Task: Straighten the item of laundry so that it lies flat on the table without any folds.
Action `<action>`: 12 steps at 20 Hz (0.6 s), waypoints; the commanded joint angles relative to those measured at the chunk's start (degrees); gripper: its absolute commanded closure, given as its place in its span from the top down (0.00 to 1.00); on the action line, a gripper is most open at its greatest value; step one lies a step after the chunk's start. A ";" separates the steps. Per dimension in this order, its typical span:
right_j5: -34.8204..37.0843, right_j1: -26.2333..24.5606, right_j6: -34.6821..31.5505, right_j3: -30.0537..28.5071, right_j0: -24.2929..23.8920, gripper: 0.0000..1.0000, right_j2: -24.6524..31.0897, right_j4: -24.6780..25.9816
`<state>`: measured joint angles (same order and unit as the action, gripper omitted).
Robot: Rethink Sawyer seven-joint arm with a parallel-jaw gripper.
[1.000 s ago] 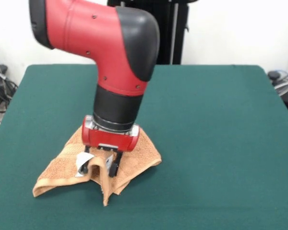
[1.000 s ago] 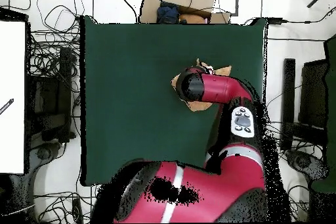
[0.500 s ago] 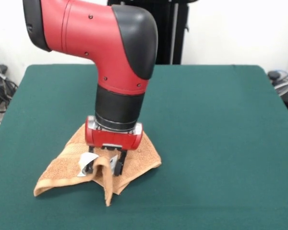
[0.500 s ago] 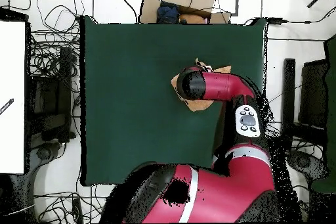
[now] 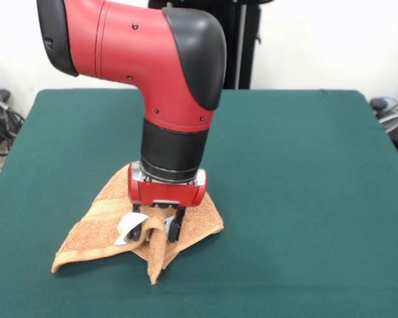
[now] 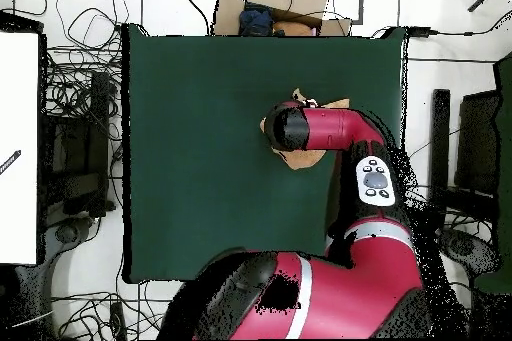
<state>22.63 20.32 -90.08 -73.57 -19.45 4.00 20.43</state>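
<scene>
since the earlier frame my arm has slid a little to the picture's right in the front view, dragging the towel [image 5: 119,222] with it. my gripper [image 5: 156,231] is open around a raised fold of the cloth, a white tag [image 5: 129,225] just beside it. towel sits crumpled on the green table [image 5: 305,199], mostly under the arm [image 6: 330,132] from overhead.
</scene>
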 commanded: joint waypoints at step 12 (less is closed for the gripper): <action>3.86 -3.21 1.59 3.86 4.19 1.00 -2.65 13.51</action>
<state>22.68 19.57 -90.08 -70.89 -18.02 3.13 28.66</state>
